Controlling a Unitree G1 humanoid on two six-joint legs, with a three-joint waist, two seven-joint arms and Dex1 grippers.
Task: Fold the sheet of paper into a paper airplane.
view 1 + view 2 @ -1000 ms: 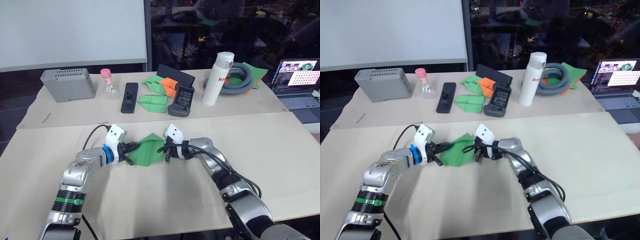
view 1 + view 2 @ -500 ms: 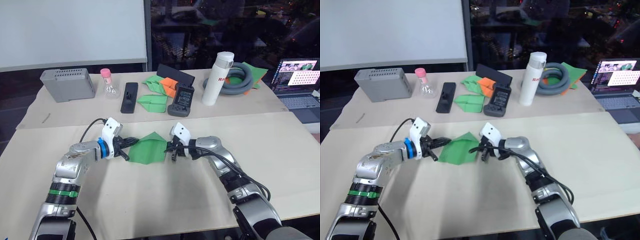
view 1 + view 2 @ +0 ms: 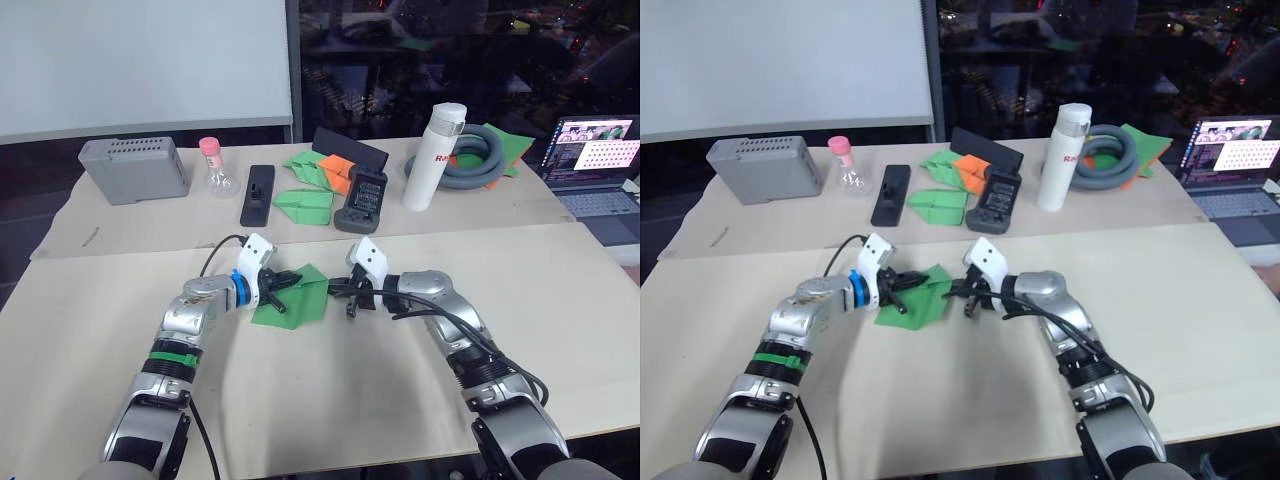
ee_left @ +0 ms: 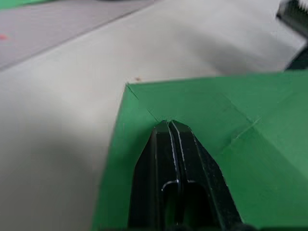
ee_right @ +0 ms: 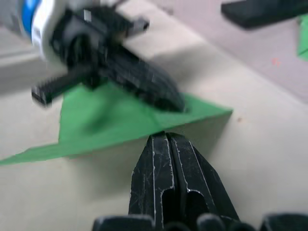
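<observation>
- The sheet (image 3: 298,297) lies on the bench (image 3: 400,400) with its right side lifted, partly folded, between your two arms.
- Your left tool (image 4: 171,124) is clenched with nothing between its fingers and rests its tip on the sheet, likely pinning it so it won't slide.
- Your right tool (image 5: 165,138), also clenched, holds the sheet's edge raised, seemingly to fold it over.

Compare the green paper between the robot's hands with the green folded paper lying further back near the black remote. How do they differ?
The green paper lies broad and mostly flat on the near table; the folded paper is a narrower, pointed shape on the far table. The left hand rests on the near paper and the right hand is at its edge, while nothing touches the folded one. Both are bright green.
</observation>
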